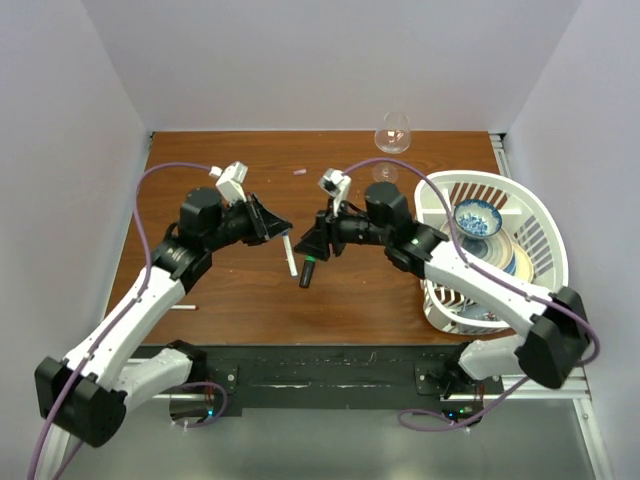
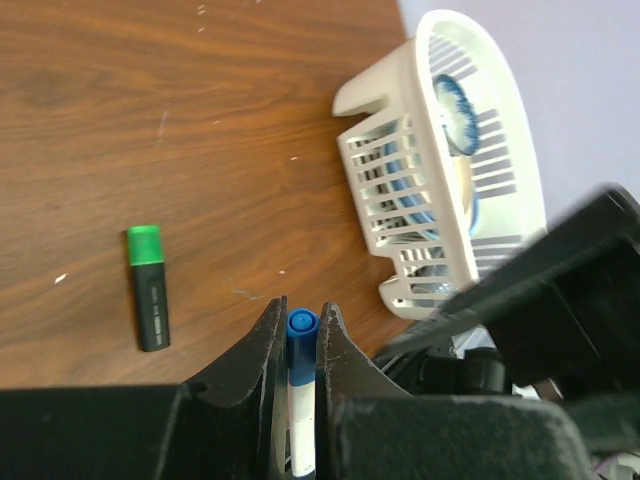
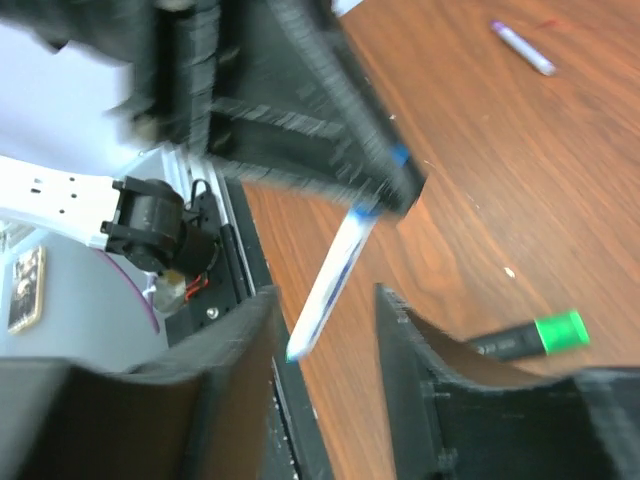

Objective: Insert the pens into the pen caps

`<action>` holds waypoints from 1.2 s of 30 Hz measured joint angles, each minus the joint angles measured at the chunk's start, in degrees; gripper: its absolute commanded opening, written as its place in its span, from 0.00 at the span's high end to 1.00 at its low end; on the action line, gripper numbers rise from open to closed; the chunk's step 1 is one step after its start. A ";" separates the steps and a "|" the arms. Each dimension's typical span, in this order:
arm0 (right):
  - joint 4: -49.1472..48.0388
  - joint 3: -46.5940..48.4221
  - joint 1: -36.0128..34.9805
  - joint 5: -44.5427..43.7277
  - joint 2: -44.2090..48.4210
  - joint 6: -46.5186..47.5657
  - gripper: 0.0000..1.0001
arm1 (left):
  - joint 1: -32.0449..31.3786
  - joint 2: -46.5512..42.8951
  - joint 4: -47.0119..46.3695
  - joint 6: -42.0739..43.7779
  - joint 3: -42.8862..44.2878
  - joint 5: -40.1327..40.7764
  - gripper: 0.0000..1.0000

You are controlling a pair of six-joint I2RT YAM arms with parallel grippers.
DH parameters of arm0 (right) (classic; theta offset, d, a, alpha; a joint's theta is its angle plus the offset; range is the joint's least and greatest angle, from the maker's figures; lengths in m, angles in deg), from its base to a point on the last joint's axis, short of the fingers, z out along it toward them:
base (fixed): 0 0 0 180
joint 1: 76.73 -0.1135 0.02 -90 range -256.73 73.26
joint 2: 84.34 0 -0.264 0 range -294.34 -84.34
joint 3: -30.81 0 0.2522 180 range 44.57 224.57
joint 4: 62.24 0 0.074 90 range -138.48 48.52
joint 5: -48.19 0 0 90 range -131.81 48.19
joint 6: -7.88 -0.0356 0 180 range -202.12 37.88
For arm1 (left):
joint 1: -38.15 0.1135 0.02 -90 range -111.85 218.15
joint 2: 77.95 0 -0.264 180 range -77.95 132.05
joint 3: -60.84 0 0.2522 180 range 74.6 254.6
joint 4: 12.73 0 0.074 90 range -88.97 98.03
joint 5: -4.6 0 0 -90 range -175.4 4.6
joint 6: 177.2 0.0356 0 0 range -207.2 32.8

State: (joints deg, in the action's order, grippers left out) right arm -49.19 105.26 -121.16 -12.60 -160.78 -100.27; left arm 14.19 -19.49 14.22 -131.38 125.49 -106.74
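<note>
My left gripper [image 1: 286, 227] is shut on a white pen [image 1: 291, 254] with a blue cap on its top end [image 2: 301, 325]. It holds the pen above the table, tip pointing down. In the right wrist view the pen [image 3: 335, 272] hangs with its lower tip between my right gripper's [image 3: 322, 325] open jaws, touching neither. My right gripper [image 1: 306, 243] faces the left one closely. A black marker with a green cap [image 1: 307, 272] lies on the table under them and also shows in the left wrist view [image 2: 148, 288] and the right wrist view [image 3: 525, 338]. A thin pale pen [image 1: 183, 307] lies at the left.
A tiny pink cap [image 1: 299, 171] lies at the table's back. A wine glass [image 1: 392, 135] stands at the back right. A white slatted basket [image 1: 545, 225] holding a blue-patterned bowl [image 1: 478, 217] fills the right side. A pale pen [image 3: 522, 47] lies farther off.
</note>
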 measured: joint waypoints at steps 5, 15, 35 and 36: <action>-0.33 -8.63 0.17 -2.51 9.81 -3.08 0.24 | 0.04 6.62 4.35 3.43 4.94 3.96 1.00; 4.90 -10.58 0.13 -9.51 20.57 -4.28 0.13 | 0.22 21.24 3.61 7.58 5.27 13.79 1.00; 8.72 -10.60 0.13 -12.59 20.24 -3.85 0.13 | 0.20 38.99 0.74 9.31 5.27 18.18 0.55; 8.85 -10.60 0.13 -12.90 20.28 -3.85 0.13 | 0.20 38.99 0.76 9.27 5.27 18.23 0.52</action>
State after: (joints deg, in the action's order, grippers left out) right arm -40.34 94.66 -121.03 -25.49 -140.50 -104.12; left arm 14.38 19.50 14.98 -122.11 130.76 -88.51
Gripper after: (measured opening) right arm 0.869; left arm 0.413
